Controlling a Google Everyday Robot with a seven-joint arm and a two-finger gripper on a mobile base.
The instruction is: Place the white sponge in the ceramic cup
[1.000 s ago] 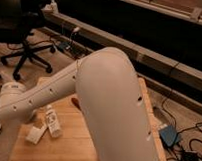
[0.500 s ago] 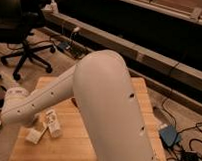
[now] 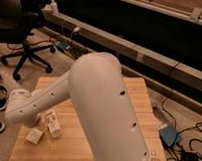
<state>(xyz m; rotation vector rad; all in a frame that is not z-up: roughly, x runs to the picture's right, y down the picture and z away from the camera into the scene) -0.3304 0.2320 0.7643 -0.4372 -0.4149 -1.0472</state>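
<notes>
White sponge lies flat on wooden table, toward 7 o'clock corner. Labelled white bottle lies just beside it at 1 o'clock. Arm ends in rounded joint at sponge's 11 o'clock, apart from it. Gripper hidden somewhere past that joint; opening and hold cannot be told.

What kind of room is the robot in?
Probably an office or lab: a swivel chair, floor cables and a wooden table. The gripper is hidden beyond the end of the arm, at the table's left.
</notes>
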